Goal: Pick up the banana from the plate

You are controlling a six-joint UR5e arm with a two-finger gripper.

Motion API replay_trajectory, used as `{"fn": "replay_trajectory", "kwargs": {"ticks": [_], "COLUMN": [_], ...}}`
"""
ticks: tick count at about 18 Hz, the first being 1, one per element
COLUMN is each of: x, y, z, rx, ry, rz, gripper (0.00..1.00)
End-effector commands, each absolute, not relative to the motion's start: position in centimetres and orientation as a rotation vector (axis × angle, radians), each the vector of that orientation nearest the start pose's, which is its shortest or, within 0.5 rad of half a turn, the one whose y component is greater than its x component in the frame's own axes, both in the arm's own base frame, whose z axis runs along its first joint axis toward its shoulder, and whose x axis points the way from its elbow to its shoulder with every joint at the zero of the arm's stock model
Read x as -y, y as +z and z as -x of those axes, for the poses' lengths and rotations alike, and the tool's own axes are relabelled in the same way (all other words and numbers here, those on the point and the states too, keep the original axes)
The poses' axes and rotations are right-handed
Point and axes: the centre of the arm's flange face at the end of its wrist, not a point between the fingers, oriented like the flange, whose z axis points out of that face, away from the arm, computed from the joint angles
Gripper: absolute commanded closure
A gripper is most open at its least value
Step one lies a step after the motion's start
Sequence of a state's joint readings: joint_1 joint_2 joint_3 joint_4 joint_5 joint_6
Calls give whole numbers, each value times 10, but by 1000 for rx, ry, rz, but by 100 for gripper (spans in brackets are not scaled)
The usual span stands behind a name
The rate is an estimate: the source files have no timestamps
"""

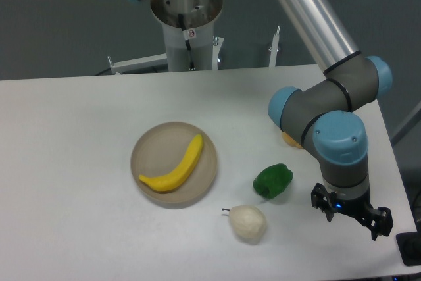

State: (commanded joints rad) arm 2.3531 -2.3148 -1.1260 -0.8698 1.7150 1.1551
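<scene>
Banana [176, 169] looks light, rigid, slick plastic; mid-curve suits gripping. Claw [351, 218] hangs apart, its opening hard to tell.

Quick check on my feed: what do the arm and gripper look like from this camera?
The arm has a polished silver tube link, grey joint housings and light-blue round caps. A silver base column stands behind the table, with a small red-marked sticker. The gripper is small and black, two short fingers, with a tiny blue light on its body.
</scene>
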Motion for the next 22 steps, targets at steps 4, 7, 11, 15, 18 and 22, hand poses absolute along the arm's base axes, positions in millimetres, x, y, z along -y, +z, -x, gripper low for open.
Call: {"fn": "replay_trajectory", "kwargs": {"ticks": [4,7,11,15,18,22], "x": [-648,-647,-645,-627,-606,-590], "y": [311,307,316,334,348,359], "z": [470,469,465,432,407,381], "rx": [-522,-540,-530,-541,-493,-435], "ry": [623,616,616,542,423,276], "rz": [2919,2924,2921,2961,3015,3045], "gripper": [0,0,0,0,0,0]}}
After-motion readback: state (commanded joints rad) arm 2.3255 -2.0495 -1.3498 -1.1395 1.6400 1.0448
